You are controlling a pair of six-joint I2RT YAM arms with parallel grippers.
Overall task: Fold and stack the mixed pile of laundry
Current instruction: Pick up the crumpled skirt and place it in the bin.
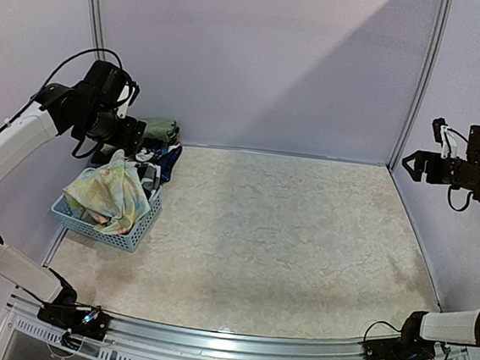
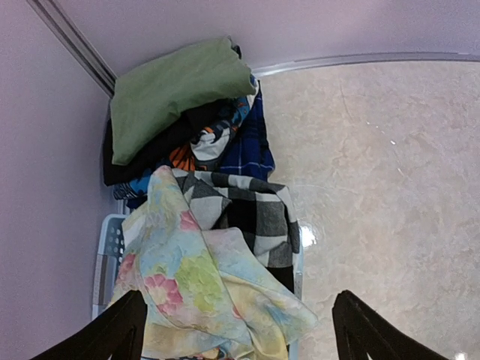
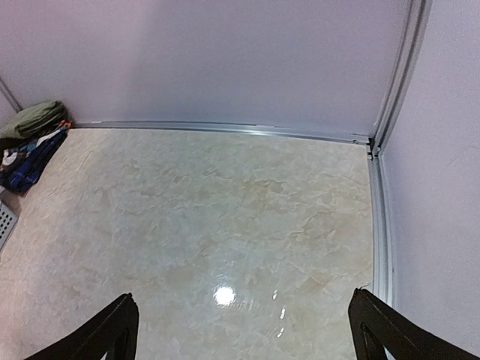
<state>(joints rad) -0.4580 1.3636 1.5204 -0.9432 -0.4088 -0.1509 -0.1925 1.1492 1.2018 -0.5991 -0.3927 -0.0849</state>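
**Top view:** The left arm reaches over the far-left corner. Its left fingers [image 1: 133,140] slant forward and down just above the laundry pile [image 1: 111,191], which fills the basket [image 1: 128,239]. The right arm is held high at the right wall, right fingers [image 1: 412,161] apart, well apart from the pile.

**Left wrist view:** The left fingers [image 2: 112,334] stand wide apart, gripping nothing, either side of the floral cloth [image 2: 195,285]. The checked shirt [image 2: 247,210] and olive-green piece [image 2: 176,90] lie farther off.

**Right wrist view:** The right fingers [image 3: 112,334] are apart over the bench [image 3: 225,217], with the pile at far left [image 3: 30,142].

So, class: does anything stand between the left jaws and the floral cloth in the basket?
Nothing visible does: the floral cloth lies uncovered at the top of the basket, below the open left jaws.
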